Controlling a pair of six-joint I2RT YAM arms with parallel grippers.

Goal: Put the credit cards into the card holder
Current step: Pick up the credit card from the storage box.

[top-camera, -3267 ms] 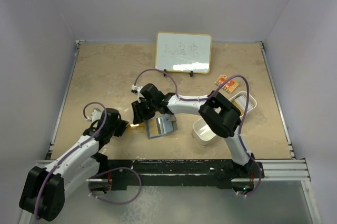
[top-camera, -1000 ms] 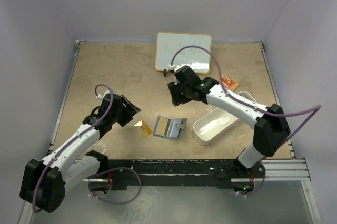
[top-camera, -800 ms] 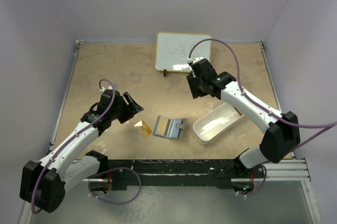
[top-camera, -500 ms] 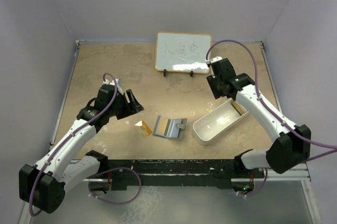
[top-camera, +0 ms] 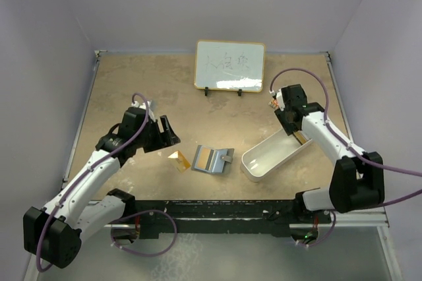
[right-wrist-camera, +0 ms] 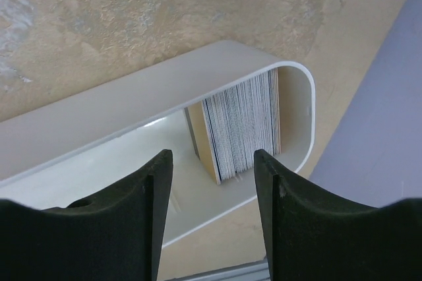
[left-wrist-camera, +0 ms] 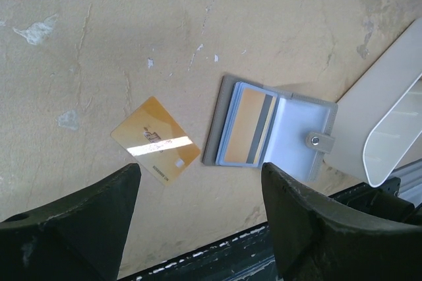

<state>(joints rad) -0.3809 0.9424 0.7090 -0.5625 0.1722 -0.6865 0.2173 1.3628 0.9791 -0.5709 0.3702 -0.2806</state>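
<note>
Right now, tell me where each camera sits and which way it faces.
Top external: high behind the bases, looking down at the table; the left arm and right arm show.
Left wrist: on the left arm, looking down at the open card holder and orange-gold card; its fingers show.
Right wrist: looking down into the white tray at a card stack; its fingers show.
Shared: the white tray appears in all three.

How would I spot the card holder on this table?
Start at the whiteboard at the back and come straight forward. The card holder is the small grey wallet lying open between a loose gold card and a white tray; only it has a snap tab.
</note>
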